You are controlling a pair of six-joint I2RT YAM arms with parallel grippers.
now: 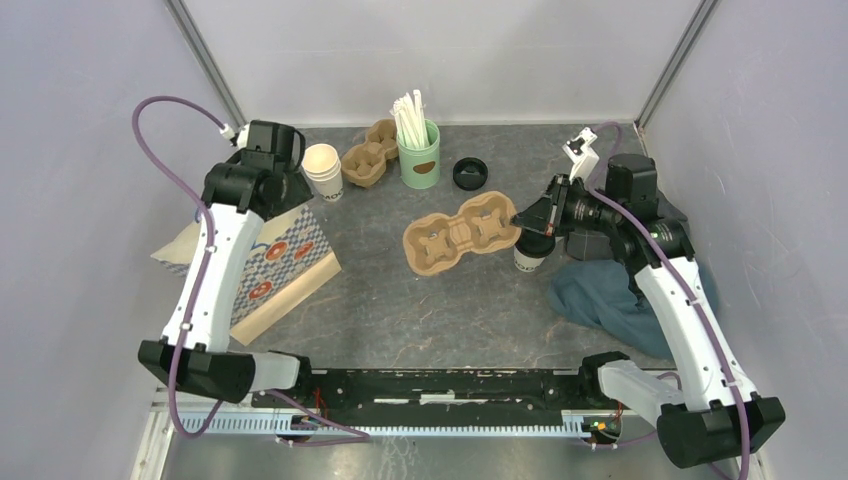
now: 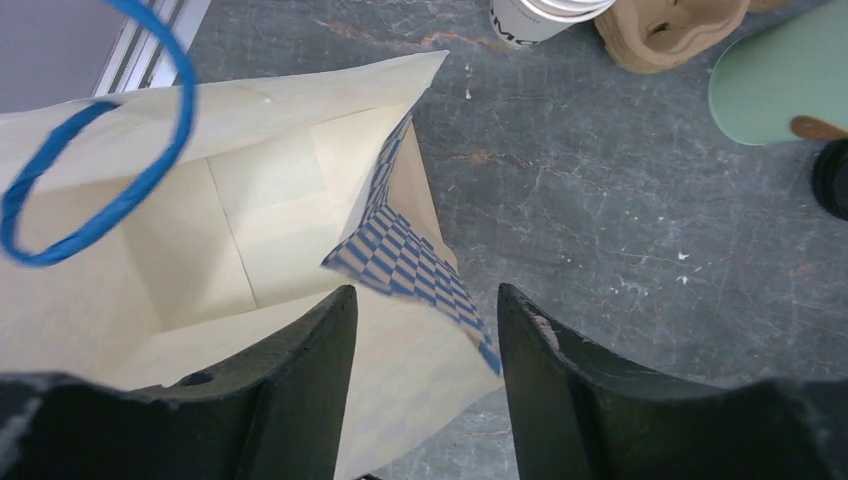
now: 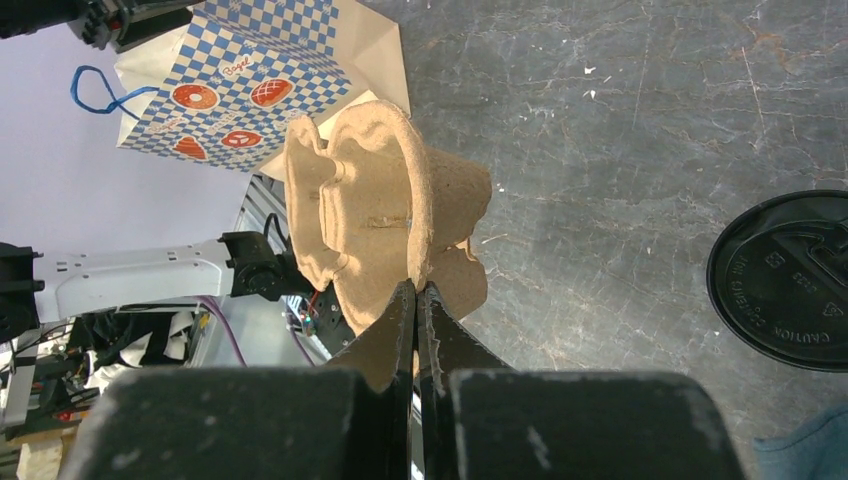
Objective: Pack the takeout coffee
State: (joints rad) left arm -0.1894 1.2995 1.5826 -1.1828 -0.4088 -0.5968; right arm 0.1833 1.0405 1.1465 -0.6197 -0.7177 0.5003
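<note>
The takeout coffee [image 1: 530, 257], a white cup with a black lid, stands right of centre, partly hidden under my right gripper [image 1: 522, 218]. Its black lid [image 3: 790, 280] shows at the right edge of the right wrist view. My right gripper [image 3: 415, 292] is shut on the rim of a brown cardboard cup carrier [image 1: 460, 235], held well above the table; the carrier also fills the middle of the right wrist view [image 3: 370, 200]. My left gripper [image 2: 425, 295] is open and empty, hovering over the open mouth edge of the blue-checkered paper bag [image 2: 230, 230], at the far left in the top view [image 1: 272, 150].
The bag [image 1: 285, 262] lies at the left. At the back are stacked white cups [image 1: 322, 170], spare carriers [image 1: 368, 155], a green cup of straws [image 1: 418, 150] and a loose black lid [image 1: 470, 173]. A blue cloth [image 1: 610, 295] lies by the right arm.
</note>
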